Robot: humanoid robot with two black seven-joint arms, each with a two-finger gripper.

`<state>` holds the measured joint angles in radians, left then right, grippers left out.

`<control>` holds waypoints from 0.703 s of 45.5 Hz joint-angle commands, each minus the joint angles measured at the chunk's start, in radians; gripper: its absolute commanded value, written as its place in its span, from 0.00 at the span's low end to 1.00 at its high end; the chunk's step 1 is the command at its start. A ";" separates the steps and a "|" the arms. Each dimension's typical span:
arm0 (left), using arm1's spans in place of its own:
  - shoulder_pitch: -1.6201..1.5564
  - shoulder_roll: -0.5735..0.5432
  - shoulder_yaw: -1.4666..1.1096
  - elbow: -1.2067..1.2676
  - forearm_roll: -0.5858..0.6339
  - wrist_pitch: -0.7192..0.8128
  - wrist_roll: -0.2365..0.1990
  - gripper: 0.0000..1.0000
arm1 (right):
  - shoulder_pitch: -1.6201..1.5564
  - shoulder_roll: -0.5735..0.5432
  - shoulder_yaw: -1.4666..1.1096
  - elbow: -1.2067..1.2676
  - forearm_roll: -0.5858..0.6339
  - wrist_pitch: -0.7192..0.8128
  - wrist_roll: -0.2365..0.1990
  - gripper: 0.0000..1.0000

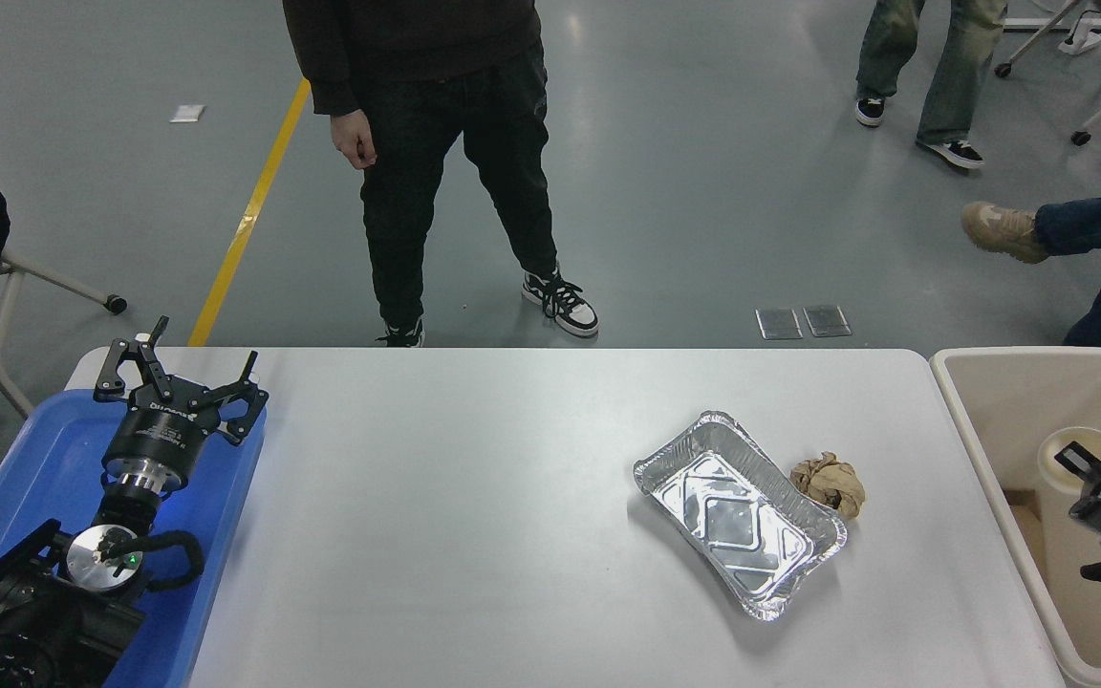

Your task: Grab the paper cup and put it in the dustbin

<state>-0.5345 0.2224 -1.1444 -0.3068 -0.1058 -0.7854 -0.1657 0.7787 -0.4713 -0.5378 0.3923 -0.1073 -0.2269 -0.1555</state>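
Note:
The paper cup (1059, 497) is white with a cream inside and stands upright, mouth up, inside the beige dustbin (1009, 382) at the table's right end. My right gripper (1089, 516) comes in from the right edge over the bin and is shut on the cup. One finger (1076, 460) reaches over the rim into the cup's mouth. My left gripper (178, 382) is parked open over the blue tray at the lower left.
A silver foil tray (740, 512) lies on the white table right of centre, with a crumpled brown paper ball (829, 483) touching its right side. A blue plastic tray (44, 459) sits at the left end. A person in black (445, 143) stands beyond the far edge.

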 commanded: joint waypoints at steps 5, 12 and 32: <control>-0.001 0.000 0.000 0.000 0.000 0.000 0.000 0.99 | -0.021 0.013 0.012 -0.007 0.008 -0.002 -0.001 0.27; -0.001 0.000 0.000 0.000 0.000 0.000 0.000 0.99 | -0.018 0.005 0.009 0.005 0.005 0.001 0.001 0.99; -0.001 0.000 0.000 0.000 0.001 0.000 0.000 0.99 | 0.132 -0.073 -0.042 0.118 -0.140 0.035 0.002 1.00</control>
<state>-0.5353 0.2224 -1.1444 -0.3068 -0.1058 -0.7854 -0.1657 0.8010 -0.4891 -0.5385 0.4299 -0.1800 -0.2108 -0.1536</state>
